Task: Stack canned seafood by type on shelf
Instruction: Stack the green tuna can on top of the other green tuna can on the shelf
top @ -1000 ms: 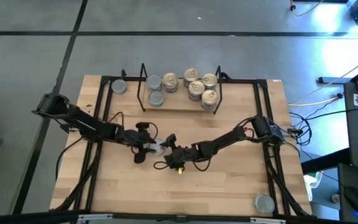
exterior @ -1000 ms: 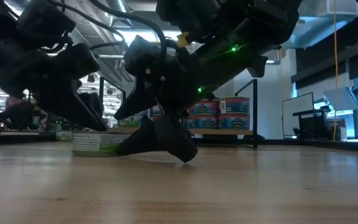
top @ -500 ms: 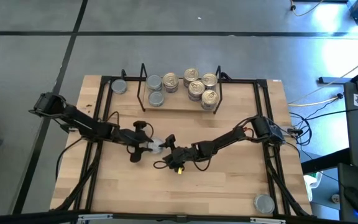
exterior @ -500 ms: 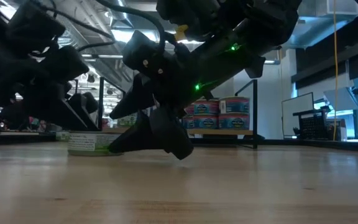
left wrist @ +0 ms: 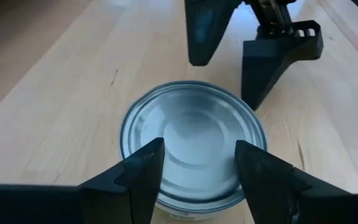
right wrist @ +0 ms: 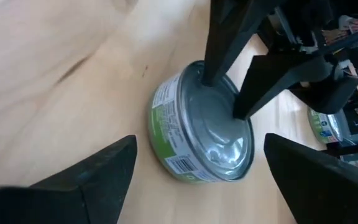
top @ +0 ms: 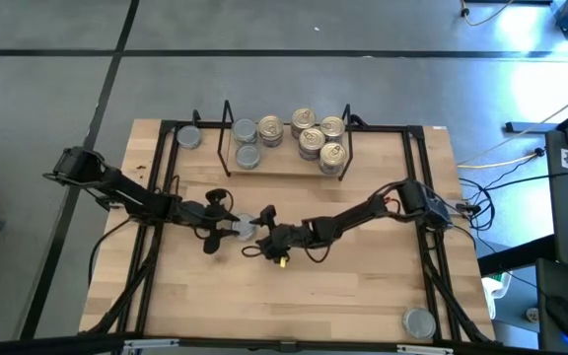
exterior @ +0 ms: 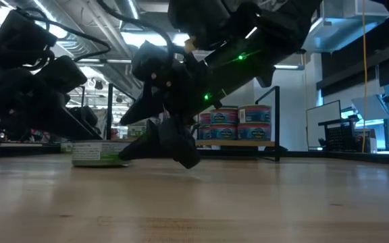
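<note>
A short tin with a plain silver lid and a green label (top: 246,226) (left wrist: 191,137) (right wrist: 201,124) stands on its base on the bare wood at mid-table. My left gripper (top: 233,223) (left wrist: 197,165) reaches it from the table's left, its fingers apart over the lid. My right gripper (top: 262,233) (right wrist: 201,144) comes from the right and is open wide. Its fingers stand on either side of the tin without touching it. The shelf (top: 284,171) at the far edge holds silver-lidded tins (top: 246,143) on its left and several gold-lidded tins (top: 316,136) on its right. My left gripper has both fingertips (right wrist: 215,68) set down on the tin's lid (right wrist: 224,106), inside its raised rim and narrower than the tin. The fingers slant down from the table's left. Nothing is pinched. The tin stands upright on the table.
One loose silver-lidded tin (top: 188,138) sits left of the shelf at the far edge. Another (top: 419,322) sits by the near right corner. Black rails (top: 162,187) run along the table's sides, and cables trail from both arms. Bare wood lies toward the near edge.
My left gripper has drawn back toward the table's left edge and sunk a little. The tin has slid a short way left along the table with it, staying upright. My right gripper has edged slightly toward the far edge. Neither gripper's gap has changed.
</note>
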`<state>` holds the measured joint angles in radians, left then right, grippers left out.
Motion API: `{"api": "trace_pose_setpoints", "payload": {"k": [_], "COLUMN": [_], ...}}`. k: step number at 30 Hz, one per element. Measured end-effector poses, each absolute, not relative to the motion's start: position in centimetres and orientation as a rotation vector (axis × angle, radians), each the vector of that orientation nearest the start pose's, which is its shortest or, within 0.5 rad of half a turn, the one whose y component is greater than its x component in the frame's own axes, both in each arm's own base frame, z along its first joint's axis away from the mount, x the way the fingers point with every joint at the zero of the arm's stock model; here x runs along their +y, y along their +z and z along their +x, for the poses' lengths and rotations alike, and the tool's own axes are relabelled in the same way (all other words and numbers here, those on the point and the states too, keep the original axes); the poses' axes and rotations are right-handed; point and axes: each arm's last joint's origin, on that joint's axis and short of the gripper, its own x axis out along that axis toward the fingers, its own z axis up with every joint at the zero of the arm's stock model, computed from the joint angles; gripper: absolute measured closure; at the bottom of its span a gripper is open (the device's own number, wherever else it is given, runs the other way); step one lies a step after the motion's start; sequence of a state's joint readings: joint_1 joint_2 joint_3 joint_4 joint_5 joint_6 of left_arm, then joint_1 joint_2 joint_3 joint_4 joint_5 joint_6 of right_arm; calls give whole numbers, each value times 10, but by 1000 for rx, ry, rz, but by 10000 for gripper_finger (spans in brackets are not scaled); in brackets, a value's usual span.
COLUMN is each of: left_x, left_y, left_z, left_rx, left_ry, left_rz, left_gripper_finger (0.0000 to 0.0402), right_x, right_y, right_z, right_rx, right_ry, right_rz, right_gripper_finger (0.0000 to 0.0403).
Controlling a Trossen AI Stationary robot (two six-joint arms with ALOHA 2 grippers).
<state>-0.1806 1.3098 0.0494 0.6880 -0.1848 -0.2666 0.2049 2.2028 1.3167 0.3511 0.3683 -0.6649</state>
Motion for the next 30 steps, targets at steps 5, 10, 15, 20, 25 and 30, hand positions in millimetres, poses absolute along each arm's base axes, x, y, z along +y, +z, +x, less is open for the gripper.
{"api": "trace_pose_setpoints", "payload": {"k": [5, 10, 15, 20, 25, 30], "left_x": [-24, -24, -24, -24, -24, -24], "left_y": [91, 92, 92, 92, 92, 92], "left_z": [163, 163, 163, 163, 163, 163], "left_rx": [557, 551, 549, 548, 547, 544], "left_ry": [80, 86, 85, 88, 88, 86], "left_rz": [-158, -175, -175, -185, -185, -180], "left_gripper_finger": [202, 202, 202, 202, 202, 202], "right_x": [79, 79, 77, 72, 68, 59], "right_y": [113, 113, 113, 112, 119, 123], "right_z": [452, 453, 453, 453, 463, 479], "right_rx": [567, 562, 570, 587, 662, 687], "right_ry": [51, 95, 119, 138, 215, 217], "right_rz": [-880, -1003, -1065, -1059, -1033, -1019], "right_gripper_finger": [52, 52, 52, 52, 52, 52]}}
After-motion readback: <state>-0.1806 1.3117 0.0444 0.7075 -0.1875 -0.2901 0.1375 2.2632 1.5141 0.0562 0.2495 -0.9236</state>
